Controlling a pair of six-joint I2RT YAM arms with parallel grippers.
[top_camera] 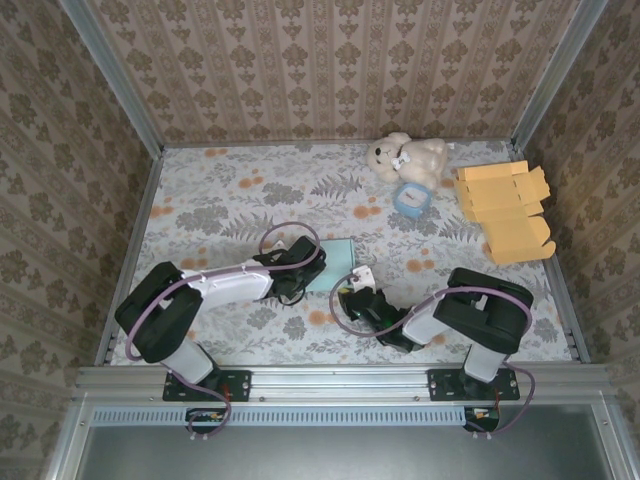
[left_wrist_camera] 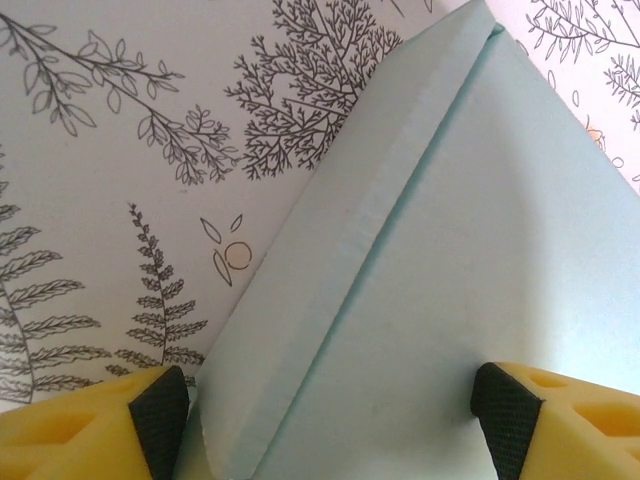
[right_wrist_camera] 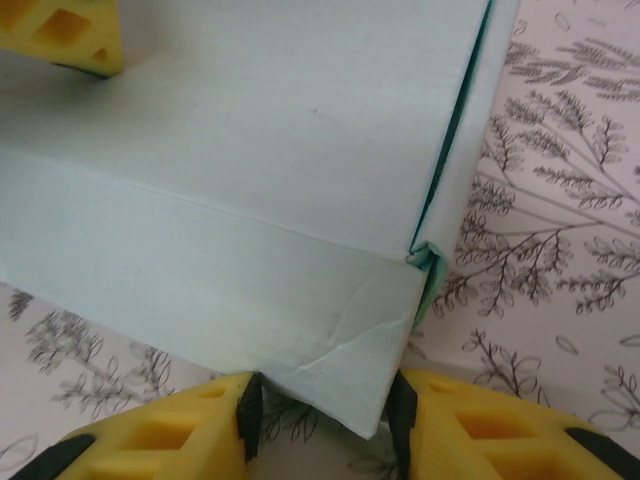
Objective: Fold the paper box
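Observation:
The paper box is pale teal and lies flat at the table's middle, folded with a raised side flap. My left gripper is at its left side, open wide. One of its pads is off the flap's edge over the tablecloth, and the other pad is over the box's top face. One of its yellow fingers rests on the box. My right gripper is at the near right corner. That creased corner sits between its jaws, touching both pads.
A cream teddy bear and a small blue round object lie at the back right. A flat orange box blank sits by the right wall. Patterned walls and metal rails enclose the floral-covered table.

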